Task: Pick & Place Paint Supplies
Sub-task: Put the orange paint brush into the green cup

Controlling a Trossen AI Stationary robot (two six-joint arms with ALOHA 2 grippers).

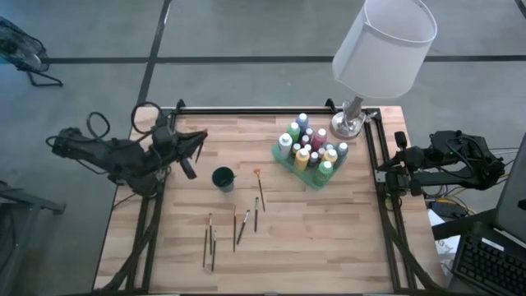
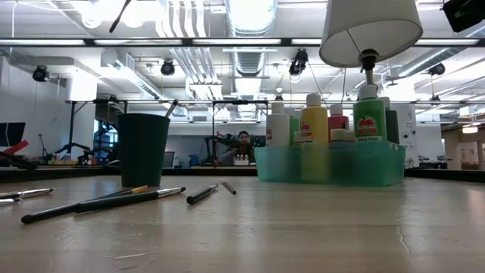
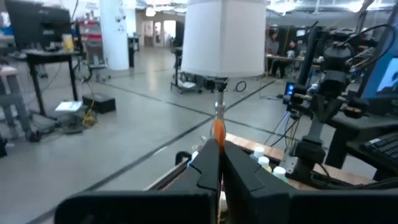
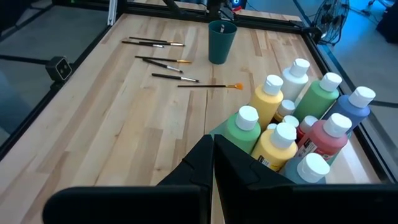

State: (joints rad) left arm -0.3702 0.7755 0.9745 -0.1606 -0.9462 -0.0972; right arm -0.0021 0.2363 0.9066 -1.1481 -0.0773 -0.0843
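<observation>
**Paint supplies on the table, both grippers closed, the left one holding a brush**

The small paint bottles with white caps (image 1: 311, 150) stand upright, packed together inside the translucent green plastic tray (image 1: 283, 161), which sits on the light wooden table (image 1: 329, 238) toward its far right part. Visible bottle colours include green, yellow, red, blue and white. The thin wooden-handled brushes (image 1: 234, 225) lie flat and scattered on the table, apart from the tray; one brush with an orange tip (image 1: 260, 187) lies nearest the tray. The small dark green cup (image 1: 223, 178) stands upright between the brushes and the left arm. A lamp with a white shade (image 1: 384, 45) stands just behind the tray.

The left gripper (image 1: 200, 136) hangs above the table's far left part, fingers clenched together, grasping a thin brush. The right gripper (image 1: 383, 168) waits at the table's right edge, fingers likewise pressed together but empty.
</observation>
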